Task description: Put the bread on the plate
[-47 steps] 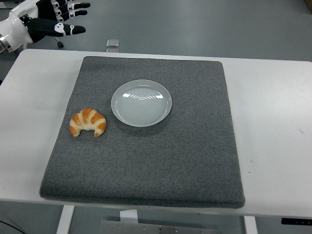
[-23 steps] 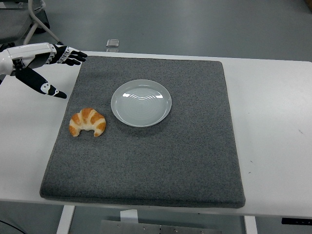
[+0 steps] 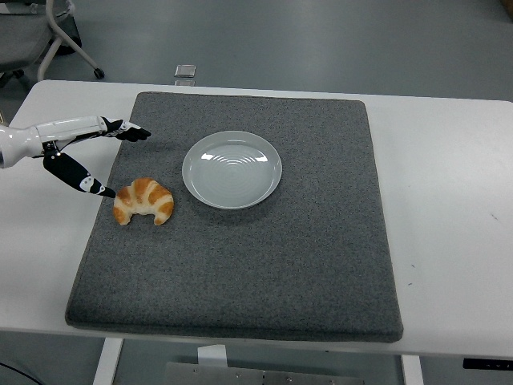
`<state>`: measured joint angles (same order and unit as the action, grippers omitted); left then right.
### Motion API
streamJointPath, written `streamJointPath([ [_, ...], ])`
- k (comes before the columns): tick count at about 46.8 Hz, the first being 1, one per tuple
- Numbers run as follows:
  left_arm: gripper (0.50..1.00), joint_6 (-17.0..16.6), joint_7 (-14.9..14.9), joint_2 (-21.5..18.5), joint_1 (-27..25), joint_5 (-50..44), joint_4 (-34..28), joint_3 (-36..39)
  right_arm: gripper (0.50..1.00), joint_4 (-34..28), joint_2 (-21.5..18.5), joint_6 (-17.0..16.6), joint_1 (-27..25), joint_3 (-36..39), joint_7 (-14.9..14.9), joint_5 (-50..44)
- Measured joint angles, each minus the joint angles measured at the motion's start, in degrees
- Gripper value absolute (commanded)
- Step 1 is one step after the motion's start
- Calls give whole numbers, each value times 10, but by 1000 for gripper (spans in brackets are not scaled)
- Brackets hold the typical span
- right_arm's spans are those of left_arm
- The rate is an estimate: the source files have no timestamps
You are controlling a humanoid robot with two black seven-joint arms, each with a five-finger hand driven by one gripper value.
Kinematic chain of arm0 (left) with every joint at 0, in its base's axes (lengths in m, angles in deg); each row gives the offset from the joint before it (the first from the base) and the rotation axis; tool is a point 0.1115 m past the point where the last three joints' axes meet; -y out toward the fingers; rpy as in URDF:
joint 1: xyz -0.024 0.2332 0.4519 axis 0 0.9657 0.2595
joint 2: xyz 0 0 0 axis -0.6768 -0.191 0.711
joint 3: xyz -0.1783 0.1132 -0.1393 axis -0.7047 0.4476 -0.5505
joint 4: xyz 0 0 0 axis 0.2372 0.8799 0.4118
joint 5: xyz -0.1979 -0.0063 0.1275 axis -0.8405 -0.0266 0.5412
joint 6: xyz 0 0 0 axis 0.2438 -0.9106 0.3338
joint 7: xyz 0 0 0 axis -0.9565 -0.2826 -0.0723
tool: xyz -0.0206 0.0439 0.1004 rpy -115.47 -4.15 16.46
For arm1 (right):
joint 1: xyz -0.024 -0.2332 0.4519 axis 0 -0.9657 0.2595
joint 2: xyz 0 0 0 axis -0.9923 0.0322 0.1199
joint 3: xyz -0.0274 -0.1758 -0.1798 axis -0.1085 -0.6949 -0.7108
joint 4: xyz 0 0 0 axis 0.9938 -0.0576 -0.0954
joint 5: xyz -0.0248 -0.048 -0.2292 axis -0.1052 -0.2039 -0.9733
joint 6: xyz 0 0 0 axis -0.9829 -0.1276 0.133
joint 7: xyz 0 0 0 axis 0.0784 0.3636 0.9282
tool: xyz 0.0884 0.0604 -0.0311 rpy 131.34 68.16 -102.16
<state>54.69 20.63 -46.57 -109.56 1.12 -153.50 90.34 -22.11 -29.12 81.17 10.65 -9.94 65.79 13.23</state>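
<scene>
**Ana:** While the left hand [image 3: 84,156] hangs over the mat's left edge in the head view, its fingers are spread wide and it holds nothing. The long fingers point out toward the plate side, and the thumb reaches down toward the bread [image 3: 144,200].

**Ben:** And the thumb tip looks to be right at the croissant's left end, touching or just short of it. Hard to call from this angle. Where's everything sitting?

**Ana:** The croissant lies on the grey mat [image 3: 240,281] near its left edge, horns pointing at the desk's near edge. The plate [image 3: 232,169] is just beside it, toward the mat's middle and a shade further back, and it's bare. The right hand isn't in the picture.

**Ben:** So what could spoil this?

**Ana:** Several things, by my reckoning. If the thumb pushes before the fingers come over the top, the bread may skid or spin on the mat instead of being caught. A croissant is soft and flaky, so a hard squeeze could crush it.

**Ben:** And the curved shape?

**Ana:** A grip on one horn alone might let it swing or drop short of the plate. Coming in low, the fingers could also knock the plate's rim and shove it.
</scene>
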Motion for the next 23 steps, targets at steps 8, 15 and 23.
streamJointPath([
  [8,988,-32,0,24,13,2,3,3,930,0,0,0,0,0,0,0],
  [15,988,-42,2,44,39,3,14,3,930,0,0,1,0,0,0,0],
  [23,988,-57,6,65,66,8,34,2,930,0,0,1,0,0,0,0],
])
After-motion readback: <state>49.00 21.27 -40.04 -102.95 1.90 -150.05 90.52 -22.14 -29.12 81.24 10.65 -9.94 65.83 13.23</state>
